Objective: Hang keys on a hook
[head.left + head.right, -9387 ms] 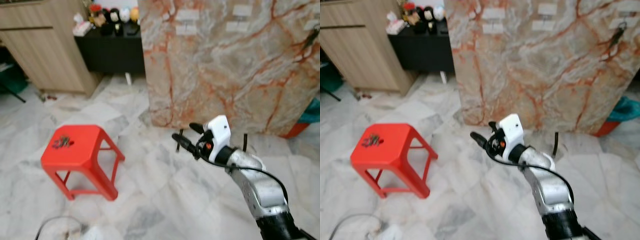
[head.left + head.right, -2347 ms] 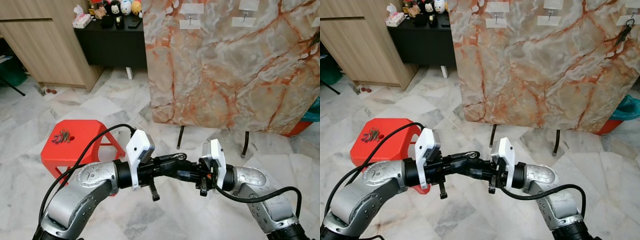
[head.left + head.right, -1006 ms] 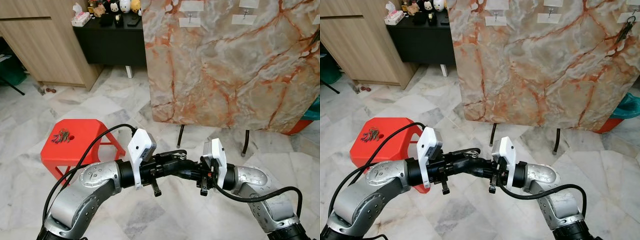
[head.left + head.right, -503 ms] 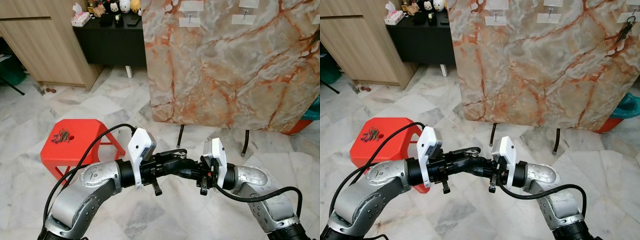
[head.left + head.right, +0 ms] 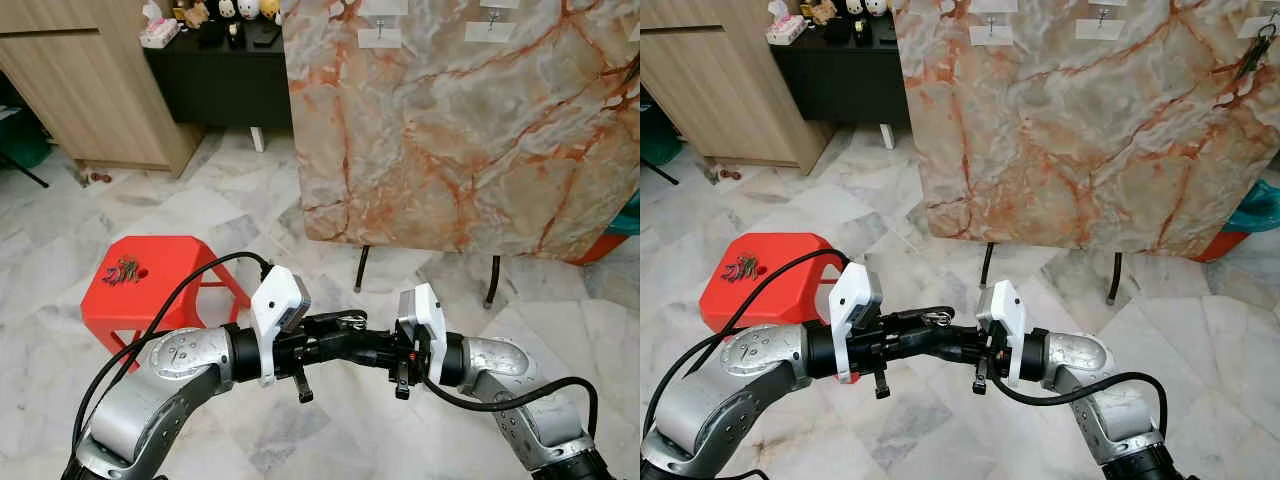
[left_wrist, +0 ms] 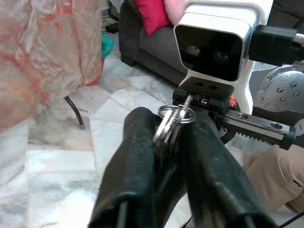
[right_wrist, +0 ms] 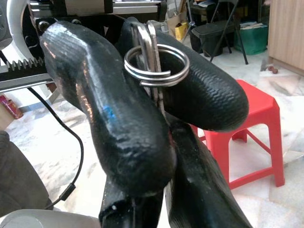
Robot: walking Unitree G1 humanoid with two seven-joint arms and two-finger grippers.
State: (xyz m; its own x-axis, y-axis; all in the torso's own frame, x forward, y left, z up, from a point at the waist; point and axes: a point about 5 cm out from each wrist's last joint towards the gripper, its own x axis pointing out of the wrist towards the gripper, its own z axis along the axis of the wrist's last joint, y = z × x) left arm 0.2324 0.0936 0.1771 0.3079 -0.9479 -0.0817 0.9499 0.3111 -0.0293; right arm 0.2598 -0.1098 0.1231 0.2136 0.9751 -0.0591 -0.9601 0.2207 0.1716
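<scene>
A small set of keys on a steel ring (image 5: 349,320) is held in front of me, high over the floor, where my two grippers meet tip to tip. My left gripper (image 5: 343,328) is shut on the keys (image 6: 170,124), and the ring stands up between its black fingers (image 6: 137,142). My right gripper (image 5: 362,340) comes from the other side. Its fingers (image 7: 190,190) are shut on the key blades just under the ring (image 7: 154,61). The marbled board (image 5: 450,130) ahead carries small hooks (image 5: 381,33) on white patches along its top.
A red stool (image 5: 150,300) at the left holds another bunch of keys (image 5: 125,271). A further bunch (image 5: 1252,52) hangs at the board's top right. The board stands on thin black legs (image 5: 359,270). A wooden cabinet (image 5: 90,90) and black sideboard (image 5: 220,85) are behind.
Long before, my right arm alone was raised; my left arm has since come up to meet it. Over the last second both grippers stay joined on the keys, and the view has shifted slightly.
</scene>
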